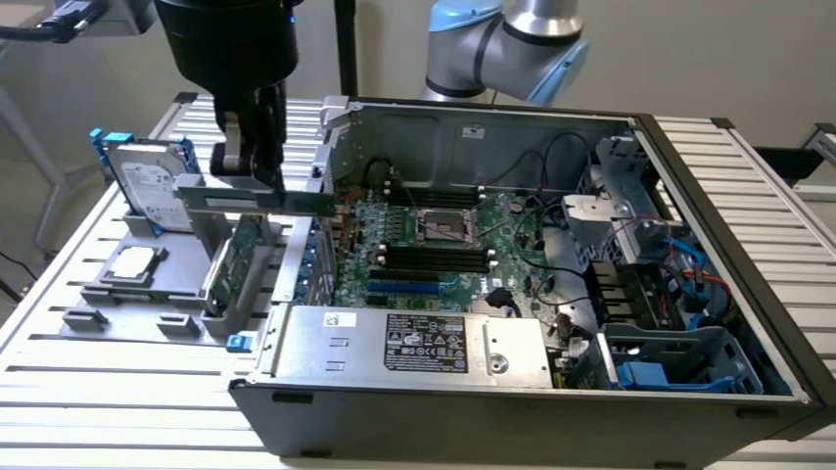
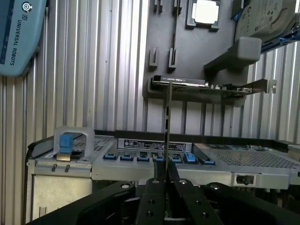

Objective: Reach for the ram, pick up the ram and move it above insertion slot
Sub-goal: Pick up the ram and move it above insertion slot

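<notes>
Holding the ram (image 1: 255,201) with closed fingers (image 1: 243,157), lifted above the gray holder (image 1: 157,279) on the counter (image 1: 78,382), beside the open computer case (image 1: 523,392).

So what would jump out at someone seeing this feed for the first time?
Probably the gripper holding the ram in the air over the grey holder tray, at the exterior view's left. Then the open computer case beside it, its motherboard exposed.
</notes>
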